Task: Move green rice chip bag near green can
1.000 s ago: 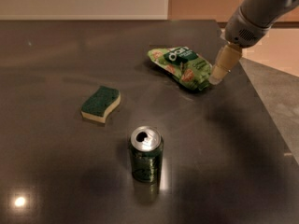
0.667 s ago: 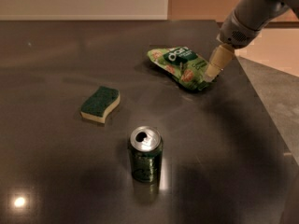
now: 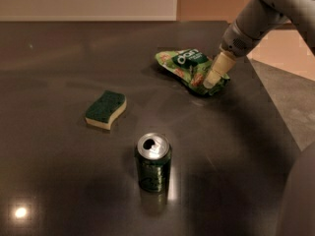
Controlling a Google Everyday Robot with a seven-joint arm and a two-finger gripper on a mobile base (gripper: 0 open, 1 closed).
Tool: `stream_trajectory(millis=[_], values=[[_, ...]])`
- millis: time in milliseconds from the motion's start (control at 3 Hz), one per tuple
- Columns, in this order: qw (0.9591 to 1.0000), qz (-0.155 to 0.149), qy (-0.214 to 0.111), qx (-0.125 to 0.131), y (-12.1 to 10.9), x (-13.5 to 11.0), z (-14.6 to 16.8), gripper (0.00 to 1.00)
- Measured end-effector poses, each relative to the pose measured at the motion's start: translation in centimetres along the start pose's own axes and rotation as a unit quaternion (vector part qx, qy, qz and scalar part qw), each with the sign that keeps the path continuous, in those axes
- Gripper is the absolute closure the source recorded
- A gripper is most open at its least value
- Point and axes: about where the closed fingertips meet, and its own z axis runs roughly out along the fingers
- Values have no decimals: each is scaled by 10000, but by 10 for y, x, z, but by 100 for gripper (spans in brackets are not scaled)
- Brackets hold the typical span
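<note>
The green rice chip bag [image 3: 183, 64] lies crinkled on the dark table at the back right. The green can [image 3: 153, 163] stands upright in the front middle, its silver top open, well apart from the bag. My gripper [image 3: 209, 83] reaches down from the upper right on the grey arm [image 3: 251, 23] and sits over the bag's right end, hiding part of it. It seems to touch the bag.
A green-and-cream sponge [image 3: 105, 109] lies on the table to the left, between the bag and the can. The dark table [image 3: 59, 58] ends at a right edge [image 3: 271, 107], with grey floor beyond. A grey robot part [image 3: 300, 200] fills the lower right corner.
My gripper has moved left and down from beside the bag's right edge onto its right end. The bag, can and sponge have not moved.
</note>
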Motion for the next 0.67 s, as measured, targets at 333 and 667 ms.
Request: stream_trajectory(millis=[333, 667], values=[[9999, 44, -18, -131, 4, 0, 12, 18], [9998, 72, -37, -184, 6, 3, 16, 42]])
